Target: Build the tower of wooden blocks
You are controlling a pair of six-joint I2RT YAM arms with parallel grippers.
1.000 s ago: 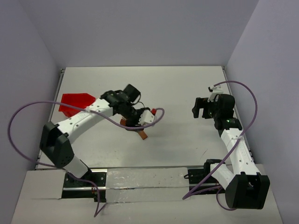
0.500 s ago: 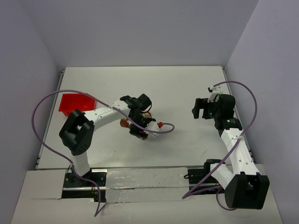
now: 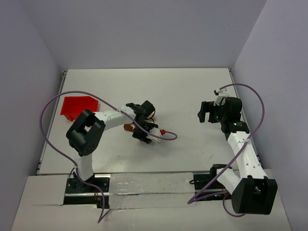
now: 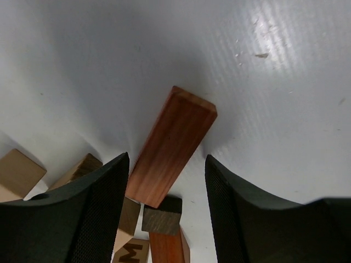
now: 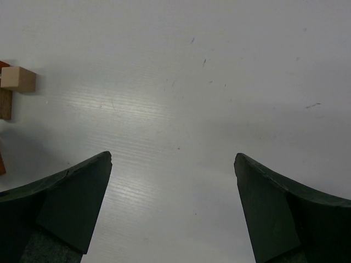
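Note:
The wood blocks (image 3: pixel 128 127) lie loose on the table left of centre, and no stacked tower shows in any view. My left gripper (image 3: pixel 144 132) hangs low over them, open. In the left wrist view a reddish-brown bar (image 4: pixel 173 148) lies slanted between the fingers of the left gripper (image 4: pixel 167 159), close to the left finger (image 4: pixel 82 219) and apart from the right one. A dark brown block (image 4: pixel 162 215), a lettered block (image 4: pixel 131 252) and a tan cube (image 4: pixel 19 172) lie near it. My right gripper (image 3: pixel 204 111) stands open over bare table, holding nothing.
A red plastic bin (image 3: pixel 77 107) sits at the far left of the table. The right wrist view catches a tan cube (image 5: pixel 19 78) and a brown block (image 5: pixel 5 104) at its left edge. A purple cable (image 3: pixel 166 137) loops beside the left wrist.
The left arm's elbow has swung right and folded in, and its wrist now sits over the block cluster. The right arm has not moved.

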